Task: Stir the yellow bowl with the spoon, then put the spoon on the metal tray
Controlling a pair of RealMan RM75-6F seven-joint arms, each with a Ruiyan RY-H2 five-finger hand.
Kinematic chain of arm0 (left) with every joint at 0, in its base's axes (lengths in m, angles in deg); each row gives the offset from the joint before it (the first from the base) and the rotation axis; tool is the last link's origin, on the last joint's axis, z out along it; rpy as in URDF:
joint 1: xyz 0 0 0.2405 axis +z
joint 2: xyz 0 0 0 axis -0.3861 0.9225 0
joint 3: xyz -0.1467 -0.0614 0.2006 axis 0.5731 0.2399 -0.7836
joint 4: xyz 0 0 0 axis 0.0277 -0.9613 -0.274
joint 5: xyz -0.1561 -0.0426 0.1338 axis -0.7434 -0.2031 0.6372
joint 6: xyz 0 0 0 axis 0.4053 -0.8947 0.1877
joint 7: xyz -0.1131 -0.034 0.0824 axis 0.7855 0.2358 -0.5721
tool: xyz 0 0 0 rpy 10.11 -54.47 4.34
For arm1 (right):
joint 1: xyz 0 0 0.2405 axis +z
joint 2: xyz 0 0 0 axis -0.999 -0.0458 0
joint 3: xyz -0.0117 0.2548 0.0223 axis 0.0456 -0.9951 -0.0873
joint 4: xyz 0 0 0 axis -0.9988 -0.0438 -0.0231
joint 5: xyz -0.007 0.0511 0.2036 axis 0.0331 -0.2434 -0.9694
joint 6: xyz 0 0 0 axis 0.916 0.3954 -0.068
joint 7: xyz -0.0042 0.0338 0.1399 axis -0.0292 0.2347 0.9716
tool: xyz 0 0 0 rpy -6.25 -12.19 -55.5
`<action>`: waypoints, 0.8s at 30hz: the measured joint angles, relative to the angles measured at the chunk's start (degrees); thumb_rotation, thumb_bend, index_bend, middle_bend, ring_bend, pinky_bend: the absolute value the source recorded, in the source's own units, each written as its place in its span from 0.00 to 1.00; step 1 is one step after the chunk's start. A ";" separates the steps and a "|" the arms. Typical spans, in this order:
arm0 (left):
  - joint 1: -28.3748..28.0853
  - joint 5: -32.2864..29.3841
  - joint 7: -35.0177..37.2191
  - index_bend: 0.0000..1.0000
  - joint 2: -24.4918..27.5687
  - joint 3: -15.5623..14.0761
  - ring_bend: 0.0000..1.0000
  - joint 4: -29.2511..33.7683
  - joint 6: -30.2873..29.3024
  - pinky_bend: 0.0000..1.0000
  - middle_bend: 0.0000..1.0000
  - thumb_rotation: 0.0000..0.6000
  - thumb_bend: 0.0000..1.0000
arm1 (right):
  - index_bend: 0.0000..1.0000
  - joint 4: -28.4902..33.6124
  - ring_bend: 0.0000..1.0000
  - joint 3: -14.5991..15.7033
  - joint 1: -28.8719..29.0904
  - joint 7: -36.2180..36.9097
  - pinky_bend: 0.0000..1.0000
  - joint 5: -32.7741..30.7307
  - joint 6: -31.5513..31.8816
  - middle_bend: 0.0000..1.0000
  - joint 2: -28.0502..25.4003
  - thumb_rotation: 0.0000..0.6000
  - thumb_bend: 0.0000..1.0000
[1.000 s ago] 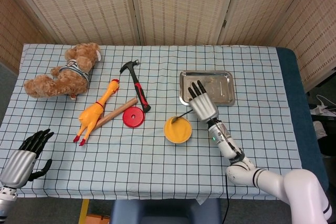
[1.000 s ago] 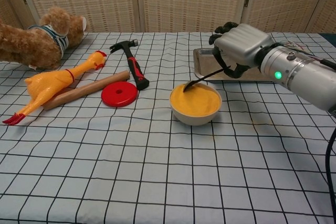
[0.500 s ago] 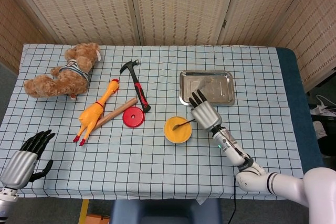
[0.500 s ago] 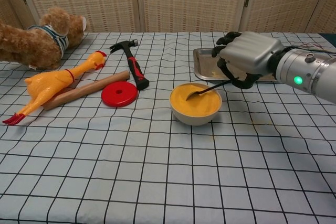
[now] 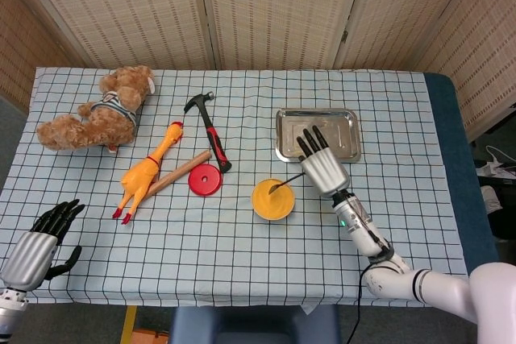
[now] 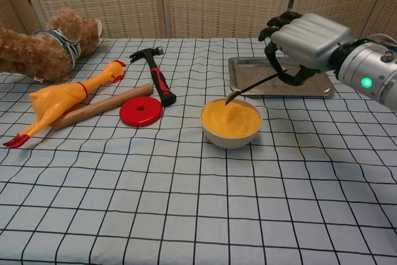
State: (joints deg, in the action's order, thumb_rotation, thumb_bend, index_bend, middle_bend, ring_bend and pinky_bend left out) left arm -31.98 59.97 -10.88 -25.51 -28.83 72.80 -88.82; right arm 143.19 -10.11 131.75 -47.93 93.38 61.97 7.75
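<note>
my right hand (image 6: 305,40) grips the thin dark metal spoon (image 6: 251,86) by its handle, the spoon slanting down so its tip hangs just above the rim of the round yellow bowl (image 6: 231,121) on the checked bench (image 6: 186,203). the rectangular metal tray (image 6: 322,88) sits just behind the bowl, under my right hand. my left hand (image 5: 36,241) rests near the bench's front left corner, holding nothing with its fingers apart.

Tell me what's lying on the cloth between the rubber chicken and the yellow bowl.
In the head view, the wooden stick and the red disc lie between the rubber chicken and the yellow bowl.
</note>
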 measured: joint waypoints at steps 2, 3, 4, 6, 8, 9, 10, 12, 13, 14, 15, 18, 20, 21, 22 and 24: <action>0.05 0.03 0.02 0.00 0.01 -0.02 0.00 -0.02 -0.10 0.14 0.00 1.00 0.46 | 0.88 -2.08 0.00 0.03 -0.38 1.66 0.00 0.92 0.97 0.15 1.44 1.00 0.70; 0.07 0.03 0.02 0.00 0.01 -0.01 0.00 -0.02 -0.15 0.14 0.00 1.00 0.46 | 0.88 -2.98 0.00 0.04 -0.53 2.41 0.00 1.20 1.21 0.15 2.03 1.00 0.70; 0.09 0.03 0.02 0.00 0.02 -0.01 0.00 -0.02 -0.19 0.14 0.00 1.00 0.46 | 0.88 -3.86 0.00 0.04 -0.66 3.23 0.00 1.41 1.37 0.15 2.59 1.00 0.70; 0.14 0.04 0.04 0.00 0.06 -0.01 0.00 -0.02 -0.28 0.14 0.00 1.00 0.46 | 0.88 -5.98 0.00 -0.08 -0.87 5.33 0.00 1.71 1.56 0.15 3.88 1.00 0.70; 0.17 0.03 0.13 0.00 0.09 0.00 0.00 -0.03 -0.34 0.14 0.00 1.00 0.46 | 0.88 -8.14 0.00 -0.63 -0.92 7.40 0.00 1.65 1.55 0.15 5.04 1.00 0.70; 0.18 0.01 0.18 0.00 0.11 0.00 0.00 -0.04 -0.36 0.14 0.00 1.00 0.46 | 0.88 -9.05 0.00 -1.03 -0.89 8.13 0.00 1.50 1.50 0.15 5.44 1.00 0.70; 0.18 -0.05 0.21 0.00 0.11 0.03 0.00 -0.08 -0.35 0.14 0.00 1.00 0.46 | 0.88 -9.96 0.00 -1.51 -0.82 8.66 0.00 1.26 1.40 0.15 5.78 1.00 0.70; 0.12 -0.16 0.29 0.00 0.07 0.07 0.00 -0.20 -0.18 0.14 0.00 1.00 0.46 | 0.88 -12.21 0.00 -2.87 -0.48 9.16 0.00 0.19 0.83 0.15 6.40 1.00 0.70; 0.09 -0.17 0.31 0.00 0.06 0.07 0.00 -0.22 -0.12 0.14 0.00 1.00 0.46 | 0.88 -13.18 0.00 -3.49 -0.26 9.22 0.00 -0.48 0.41 0.15 6.63 1.00 0.70; 0.06 -0.17 0.31 0.00 0.05 0.05 0.00 -0.22 -0.03 0.14 0.00 1.00 0.46 | 0.88 -14.50 0.00 -4.27 0.08 9.16 0.00 -1.47 -0.33 0.15 6.90 1.00 0.70; 0.04 -0.18 0.31 0.00 0.05 0.04 0.00 -0.23 0.05 0.14 0.00 1.00 0.46 | 0.88 -15.52 0.00 -4.83 0.39 9.02 0.00 -2.24 -1.01 0.15 7.10 1.00 0.70; -0.10 -0.32 0.30 0.00 -0.01 0.06 0.00 -0.26 0.41 0.14 0.00 1.00 0.46 | 0.88 -19.41 0.00 -6.48 1.66 8.19 0.00 -4.79 -3.68 0.15 7.89 1.00 0.70; -0.17 -0.47 0.24 0.00 -0.06 0.07 0.00 -0.26 0.64 0.14 0.00 1.00 0.46 | 0.88 -22.69 0.00 -7.49 2.76 7.54 0.00 -6.43 -5.73 0.15 8.68 1.00 0.70; -0.21 -0.53 0.22 0.00 -0.09 0.08 0.00 -0.27 0.76 0.14 0.00 1.00 0.46 | 0.88 -24.23 0.00 -7.91 3.28 7.29 0.00 -7.15 -6.72 0.15 9.10 1.00 0.70; -0.26 -0.59 0.21 0.00 -0.11 0.09 0.00 -0.29 0.89 0.14 0.00 1.00 0.46 | 0.88 -25.83 0.00 -8.31 3.83 7.04 0.00 -7.87 -7.78 0.15 9.56 1.00 0.70; -0.39 -0.84 0.18 0.00 -0.18 0.15 0.00 -0.40 1.24 0.14 0.00 1.00 0.46 | 0.87 -29.76 0.00 -9.15 5.15 6.38 0.00 -9.46 -10.19 0.15 10.81 1.00 0.70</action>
State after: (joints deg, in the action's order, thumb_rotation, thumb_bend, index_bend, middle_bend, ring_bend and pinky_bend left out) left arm -32.36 59.13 -10.70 -25.69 -28.68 72.41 -87.57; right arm 113.43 -19.26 136.90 -41.54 83.92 51.78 18.56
